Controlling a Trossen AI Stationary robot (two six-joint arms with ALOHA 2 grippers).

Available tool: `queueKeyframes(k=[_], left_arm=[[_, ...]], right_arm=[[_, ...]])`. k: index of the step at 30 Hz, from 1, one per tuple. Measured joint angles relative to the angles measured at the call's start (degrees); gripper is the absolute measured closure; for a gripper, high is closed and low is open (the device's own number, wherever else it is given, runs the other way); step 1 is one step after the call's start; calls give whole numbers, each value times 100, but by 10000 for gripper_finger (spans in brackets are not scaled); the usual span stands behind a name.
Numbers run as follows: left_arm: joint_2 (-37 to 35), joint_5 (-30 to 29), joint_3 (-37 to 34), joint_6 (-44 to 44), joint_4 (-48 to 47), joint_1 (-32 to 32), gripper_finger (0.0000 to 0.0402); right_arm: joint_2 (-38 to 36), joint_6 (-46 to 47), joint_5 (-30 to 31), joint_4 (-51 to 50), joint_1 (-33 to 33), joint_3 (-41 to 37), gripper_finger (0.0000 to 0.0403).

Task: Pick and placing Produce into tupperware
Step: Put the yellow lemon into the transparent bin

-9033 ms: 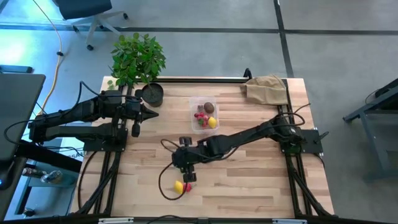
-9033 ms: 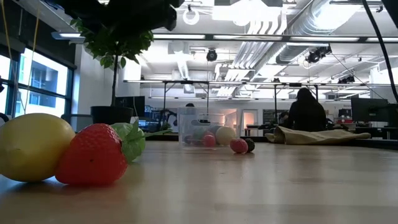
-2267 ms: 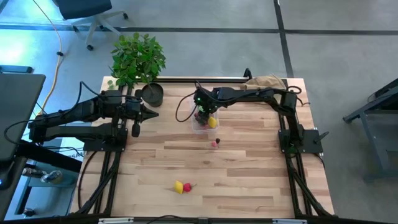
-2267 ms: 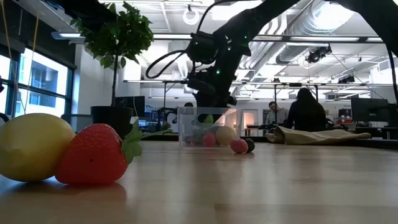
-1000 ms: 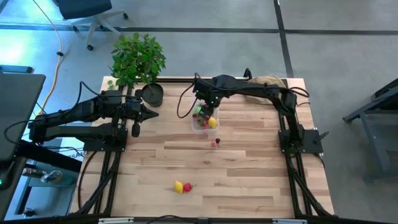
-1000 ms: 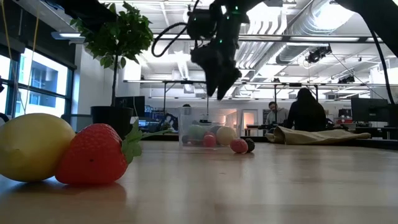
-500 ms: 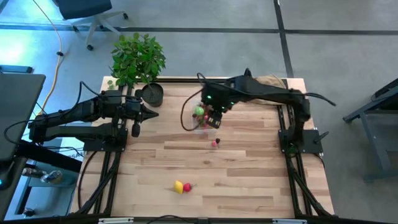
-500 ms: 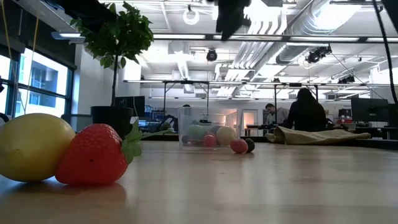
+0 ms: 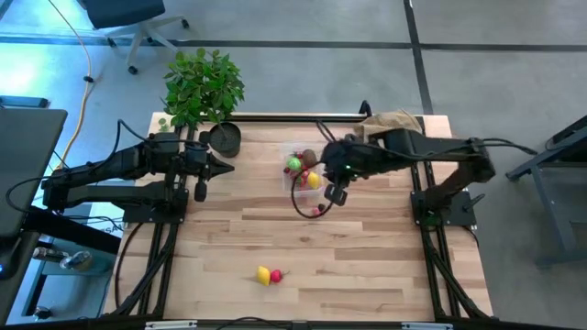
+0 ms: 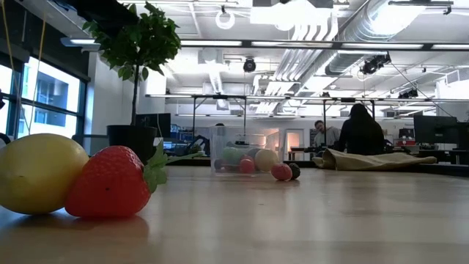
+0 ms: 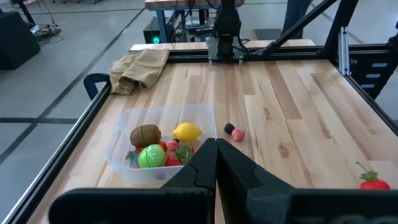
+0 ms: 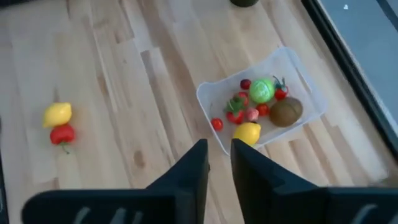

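Note:
The clear tupperware [image 9: 286, 183] stands at the table's far middle; in it lie a green round piece [image 11: 150, 156], a brown kiwi-like one [image 11: 144, 134], a lemon [image 11: 187, 132] and red berries. A pink berry [image 9: 316, 211] lies on the wood just near of the tub. Another lemon [image 9: 263, 275] and a strawberry [image 9: 276, 275] lie close to the near edge. My right gripper [image 9: 336, 195] hangs high, right of and near the tub, with a narrow gap between its fingers [image 12: 198, 163] and nothing in it. My left gripper [image 9: 226, 167] waits at the left, shut and bare.
A potted plant [image 9: 204, 87] with a black pot [image 9: 225, 137] stands at the far left corner, and a tan cloth lies at the far right. A black cable loop [image 9: 298, 203] droops from my right arm over the wood. People sit in the room beyond [image 10: 359, 130].
My right gripper has risen from just above the tupperware and swung toward the table's right and near edge, leaving the low view through its top. The green round piece has been put into the tub; the other produce and the tub have stayed where they were.

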Motion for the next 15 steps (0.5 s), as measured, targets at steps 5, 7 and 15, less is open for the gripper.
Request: queueKeyframes(k=[5,7,15], left_arm=[[31,2,-1,-200,-32,1,401],[33,8,-1,-557,-43,0,401],[33,1120,-2,-636,1006,-45,401]], right_arm=[[-1183,348,-328,1718,-9,-2035,366],[-1642,440,-682,2447,-8,-2711,372],[-2918,515,-734,3147,-6,-4429,379]])
